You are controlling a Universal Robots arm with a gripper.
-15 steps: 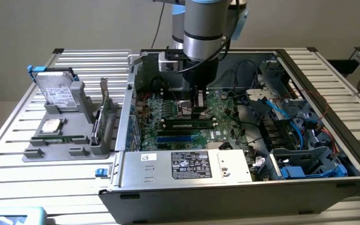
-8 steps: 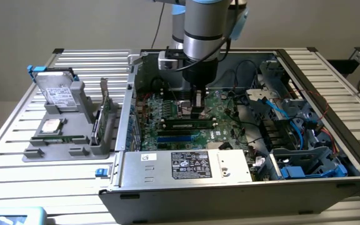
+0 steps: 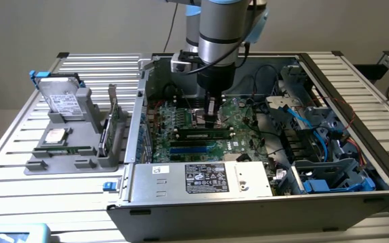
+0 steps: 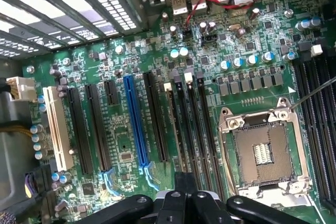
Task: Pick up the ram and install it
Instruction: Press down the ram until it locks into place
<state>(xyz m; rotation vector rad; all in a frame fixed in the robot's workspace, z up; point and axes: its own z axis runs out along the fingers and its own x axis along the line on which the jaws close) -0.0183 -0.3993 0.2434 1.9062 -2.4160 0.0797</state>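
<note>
Gripper (image 3: 211, 121) over seated ram (image 3: 204, 134) (motherboard slot)

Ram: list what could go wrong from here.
1. The ram lies along a memory slot on the motherboard, right under the pincer. If it is slightly off the slot, downward force could bend it or leave one end unseated.
2. The uncovered CPU socket sits just beside the slots, so a sideways slip might damage its contacts.
3. Loose black cables run close by and could snag.
</note>
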